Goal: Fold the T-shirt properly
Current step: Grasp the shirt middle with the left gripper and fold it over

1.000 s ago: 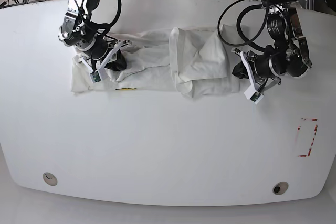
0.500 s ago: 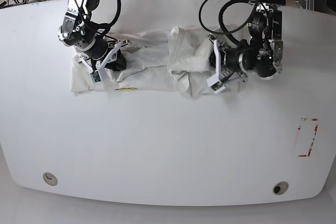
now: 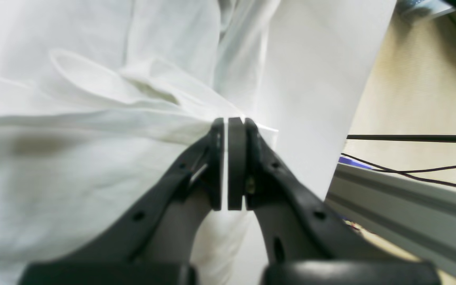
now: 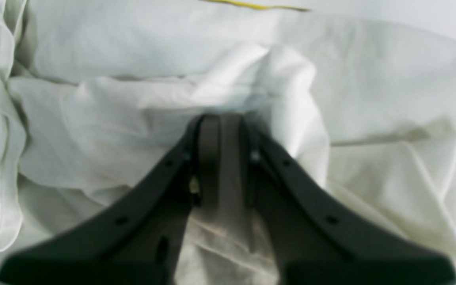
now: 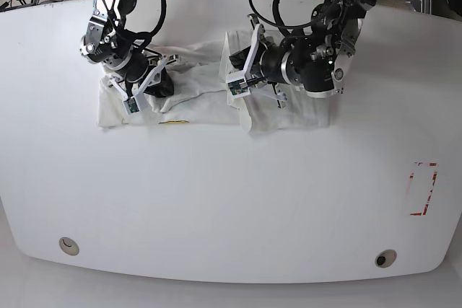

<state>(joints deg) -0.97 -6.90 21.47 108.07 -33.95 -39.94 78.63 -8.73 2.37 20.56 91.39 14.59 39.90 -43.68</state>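
The white, wrinkled T-shirt (image 5: 198, 84) lies across the far part of the table, and its right part is doubled over toward the middle. A thin yellow strip of print (image 5: 173, 122) shows at its near edge. My left gripper (image 5: 235, 70) is over the shirt's middle. In the left wrist view the left gripper (image 3: 228, 123) is shut on a fold of the cloth (image 3: 73, 158). My right gripper (image 5: 163, 84) is held above the shirt's left part. In the right wrist view the right gripper (image 4: 222, 118) is shut, with bunched cloth (image 4: 370, 79) at its tip.
A red marked rectangle (image 5: 423, 189) is on the white table (image 5: 231, 200) at the right. Two round fittings (image 5: 68, 245) (image 5: 385, 258) sit near the front edge. A metal rail (image 3: 410, 213) and cables run beyond the table's back edge.
My left arm has swung from the shirt's right end to its middle, taking the cloth's right part with it and doubling it over. The right arm has not moved.
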